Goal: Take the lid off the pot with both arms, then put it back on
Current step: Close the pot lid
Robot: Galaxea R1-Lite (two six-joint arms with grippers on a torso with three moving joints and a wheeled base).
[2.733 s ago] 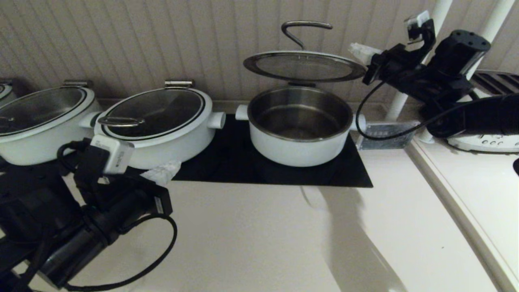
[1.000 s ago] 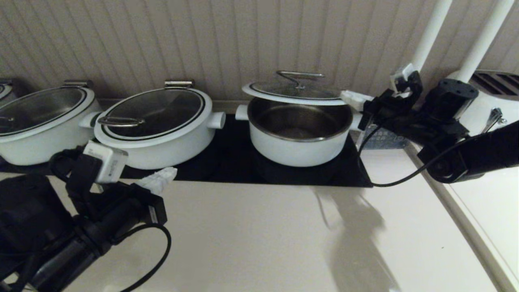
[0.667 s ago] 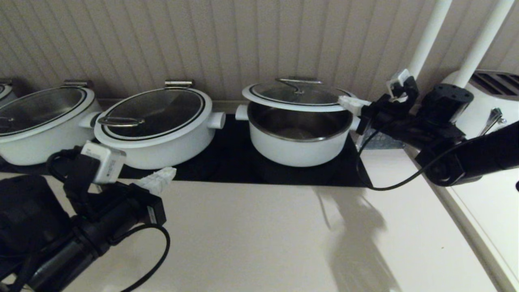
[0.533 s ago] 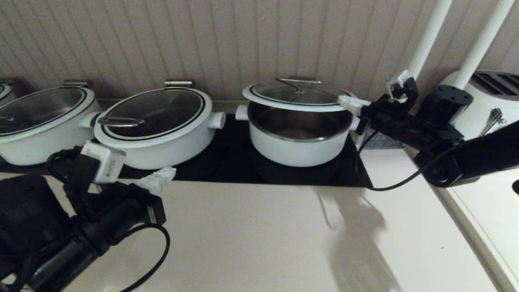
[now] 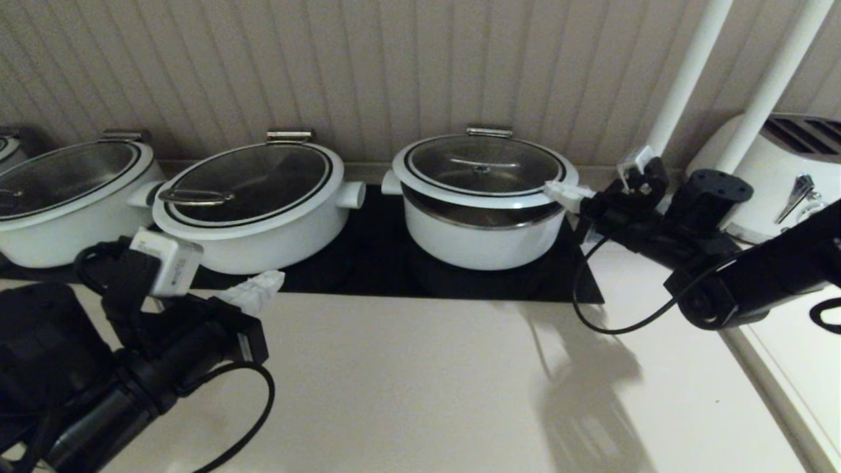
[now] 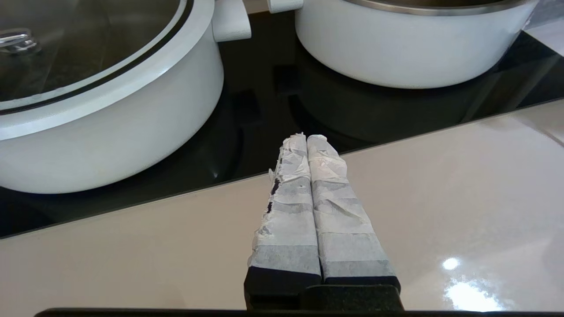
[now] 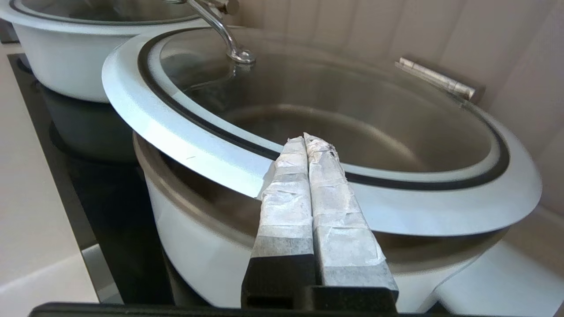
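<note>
The lid, glass with a white rim, a dark band and a wire handle, lies almost flat over the pot, with a narrow gap still showing at the front above the steel bowl's rim. It seems hinged at the back. My right gripper is shut, its taped fingertips lying on the lid's right rim; in the right wrist view the gripper overlaps the lid's white rim above the pot. My left gripper is shut and empty, parked by the cooktop's front edge, left of the pot.
Two wider white pots with glass lids stand left of the pot on the black cooktop. A white appliance and two white poles stand at the right. A ribbed wall is close behind.
The lid has come down from high above the pot to nearly flat on it, and my right gripper has descended with its edge. The left arm has barely moved.
</note>
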